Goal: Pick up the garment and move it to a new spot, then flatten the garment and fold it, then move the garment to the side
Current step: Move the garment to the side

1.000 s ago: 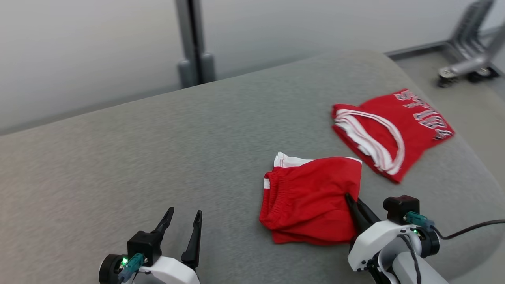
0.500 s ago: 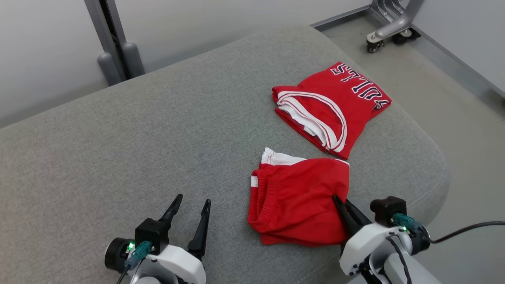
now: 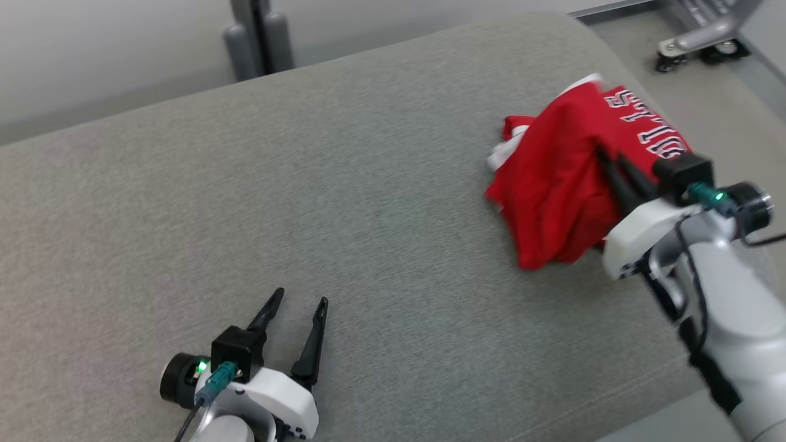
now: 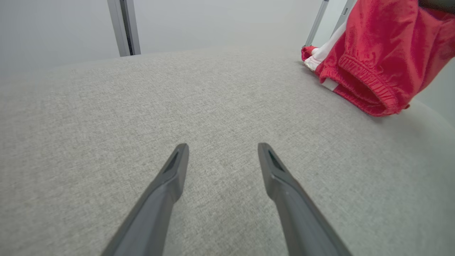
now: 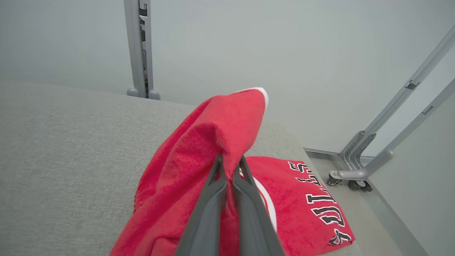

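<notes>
Red shorts point(image 3: 552, 196) are pinched by the right claw point(image 3: 609, 158), whose fingers are closed tight on a fold of the cloth. The shorts are held up off the grey counter point(image 3: 368, 184) and hang bunched, directly over and partly in front of the folded red jersey point(image 3: 654, 132). The jersey lies flat near the counter's rounded corner, with its dark-and-white lettering showing.

In the right wrist view the claw point(image 5: 230, 158) is seen clamped on the shorts point(image 5: 199, 153), with the jersey point(image 5: 305, 199) just below and behind them.

In the left wrist view the elastic waistband end of the shorts point(image 4: 376, 64) is seen hanging lowest, close to the counter. Contact cannot be told.

The left claw point(image 3: 301, 298) is open and empty, fingers spread, low over the counter. It is well apart from the jersey, on the robot's left. Its spread fingers are seen in its own wrist view point(image 4: 223, 145).

A grey metal post point(image 3: 258, 31) and a wheeled frame point(image 3: 700, 37) are seen on the floor beyond the jersey.
</notes>
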`<state>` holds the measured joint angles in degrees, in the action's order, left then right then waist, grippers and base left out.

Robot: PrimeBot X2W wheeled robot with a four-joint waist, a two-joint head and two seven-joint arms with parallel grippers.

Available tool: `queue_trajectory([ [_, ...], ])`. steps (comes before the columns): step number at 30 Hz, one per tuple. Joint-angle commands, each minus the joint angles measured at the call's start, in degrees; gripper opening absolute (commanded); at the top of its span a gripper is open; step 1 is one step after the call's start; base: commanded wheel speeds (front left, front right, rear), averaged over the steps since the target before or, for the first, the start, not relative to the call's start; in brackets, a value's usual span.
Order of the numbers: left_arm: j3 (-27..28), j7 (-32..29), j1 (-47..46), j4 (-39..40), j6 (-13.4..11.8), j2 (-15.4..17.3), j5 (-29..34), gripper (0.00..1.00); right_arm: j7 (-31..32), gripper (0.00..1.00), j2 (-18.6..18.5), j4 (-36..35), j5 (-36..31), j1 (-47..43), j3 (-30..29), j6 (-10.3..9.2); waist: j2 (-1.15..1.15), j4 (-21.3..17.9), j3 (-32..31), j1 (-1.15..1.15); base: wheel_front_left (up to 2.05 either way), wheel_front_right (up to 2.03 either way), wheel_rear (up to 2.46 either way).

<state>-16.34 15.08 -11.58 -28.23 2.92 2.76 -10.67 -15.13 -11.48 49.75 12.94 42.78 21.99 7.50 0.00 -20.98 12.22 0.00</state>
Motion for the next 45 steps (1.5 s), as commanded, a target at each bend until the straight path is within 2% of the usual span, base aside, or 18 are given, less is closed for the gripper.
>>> queue_trajectory([
  [1,0.56,0.09,-1.68,0.18,-0.02,0.3,0.57,1.0,0.03,0.0,-1.33,2.26,-1.49,2.06,-0.64,-0.02,0.0,2.9,2.37,0.0,0.0,0.0,0.0],
  [7,0.04,0.09,-4.08,0.14,1.03,0.3,2.29,1.0,0.37,0.0,-8.09,14.3,-8.69,9.74,-7.47,-0.02,0.0,8.52,5.6,0.0,0.0,0.0,0.0],
  [11,0.13,0.09,-4.79,0.01,1.37,0.27,3.08,1.0,1.49,0.02,-11.94,19.85,-13.26,12.19,-14.5,-0.02,0.0,11.11,6.76,0.0,0.0,0.0,0.0],
  [12,0.27,0.08,-4.83,-0.08,1.37,0.27,3.14,1.0,1.53,0.26,-12.91,20.62,-14.28,12.47,-16.78,-0.03,0.0,11.56,6.87,0.0,0.0,0.0,0.0],
  [13,0.39,0.08,-4.83,-0.13,1.38,0.29,3.26,1.0,1.58,0.85,-13.85,20.98,-15.94,12.41,-18.82,-0.03,0.0,11.93,6.92,0.0,0.0,0.0,0.0],
  [14,0.58,0.06,-4.76,-0.17,1.35,0.29,3.3,1.0,2.48,1.0,-14.44,21.41,-17.4,12.0,-20.76,-0.03,0.0,12.2,6.9,0.0,0.0,0.0,0.0],
  [15,0.58,0.06,-4.76,-0.17,1.35,0.29,3.3,1.0,2.48,1.0,-14.44,21.41,-17.4,12.0,-20.76,-0.03,0.0,12.2,6.9,0.0,0.0,0.0,0.0],
  [20,2.08,0.04,-3.92,0.0,0.94,0.33,3.57,1.0,1.13,1.0,-13.44,18.96,-23.3,8.9,-32.2,-0.02,0.0,12.91,5.98,0.0,0.0,0.0,0.0],
  [23,2.99,0.04,-3.31,0.48,0.6,0.29,3.19,1.0,0.1,1.0,-9.25,14.94,-25.79,6.85,-36.97,-0.02,0.0,13.38,4.71,0.0,0.0,0.0,0.0],
  [26,4.25,0.05,-2.52,0.88,-0.11,0.3,2.76,1.0,-0.12,1.0,-4.1,7.39,-25.85,4.37,-38.21,-0.02,0.0,13.86,2.94,0.0,0.0,0.0,0.0],
  [29,5.36,0.06,-1.5,1.01,-0.6,0.27,2.38,1.0,-0.07,1.0,1.16,-0.96,-24.22,-0.46,-36.55,-0.02,0.0,14.65,0.8,0.0,0.0,0.0,0.0],
  [32,6.38,0.05,-0.1,1.15,-1.1,0.31,2.03,1.0,-0.08,1.0,4.65,-7.4,-21.51,-5.07,-33.76,-0.02,0.0,15.64,-1.39,0.0,0.0,0.0,0.0],
  [38,8.3,0.05,2.56,1.21,-2.07,0.28,1.37,1.0,-0.09,1.0,7.57,-14.67,-15.82,-14.76,-28.99,-0.02,0.0,17.9,-5.19,0.0,0.0,0.0,0.0],
  [45,10.66,0.05,5.63,0.48,-2.78,0.29,1.06,1.0,-0.1,1.0,8.37,-17.0,-10.62,-23.5,-23.87,-0.02,0.0,20.11,-8.71,0.0,0.0,0.0,0.0],
])
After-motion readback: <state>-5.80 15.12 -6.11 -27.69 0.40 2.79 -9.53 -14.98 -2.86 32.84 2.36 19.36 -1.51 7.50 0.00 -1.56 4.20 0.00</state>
